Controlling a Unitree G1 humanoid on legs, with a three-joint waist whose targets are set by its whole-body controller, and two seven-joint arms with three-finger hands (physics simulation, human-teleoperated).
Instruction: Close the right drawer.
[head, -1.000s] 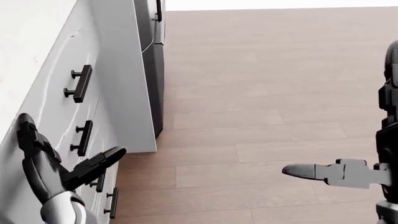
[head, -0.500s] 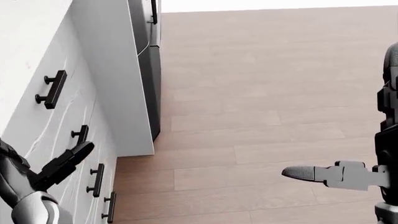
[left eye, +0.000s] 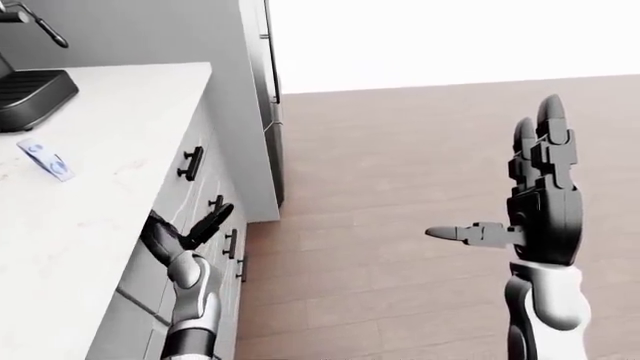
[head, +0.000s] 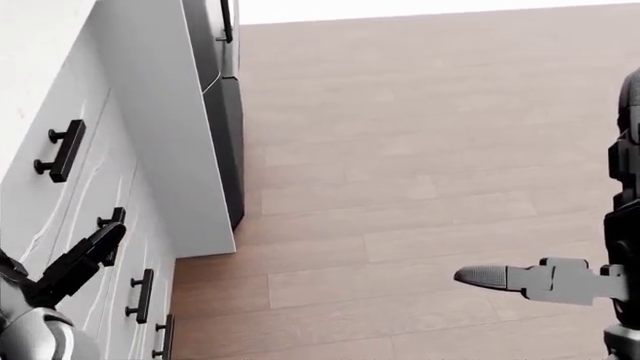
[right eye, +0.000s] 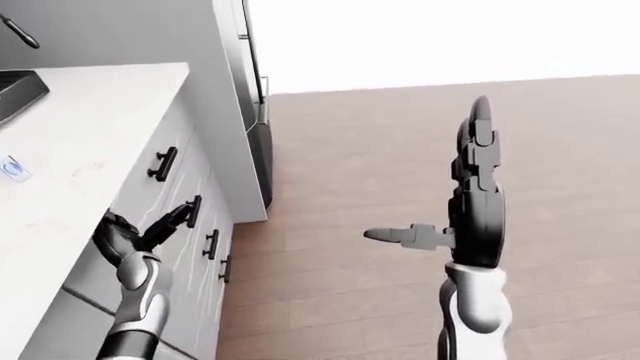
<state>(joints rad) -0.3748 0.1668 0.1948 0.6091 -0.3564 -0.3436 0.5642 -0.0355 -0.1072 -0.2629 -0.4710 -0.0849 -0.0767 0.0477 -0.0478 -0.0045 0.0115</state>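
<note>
Down at the lower left of the head view, my left hand (head: 70, 266) is sitting with its fingers spread, beside the cabinet face, pinching nothing. Over the last second the whole picture is shifting: the drawer handles are sliding leftward and downward, so the camera is moving with the body. The hand is also sliding out toward the frame's corner and showing less of itself. The drawer fronts (left eye: 205, 196) under the tabletop (left eye: 90, 150) are all looking flush to me, with the black handles (left eye: 190, 163) in 1 line; I cannot tell which is the right drawer, and none is visibly sticking out. I am judging the push is done or nearly done. My right hand (left eye: 530, 202) is raised upright over the floor (left eye: 400, 150), fingers together and thumb out to the side, holding nothing.
</note>
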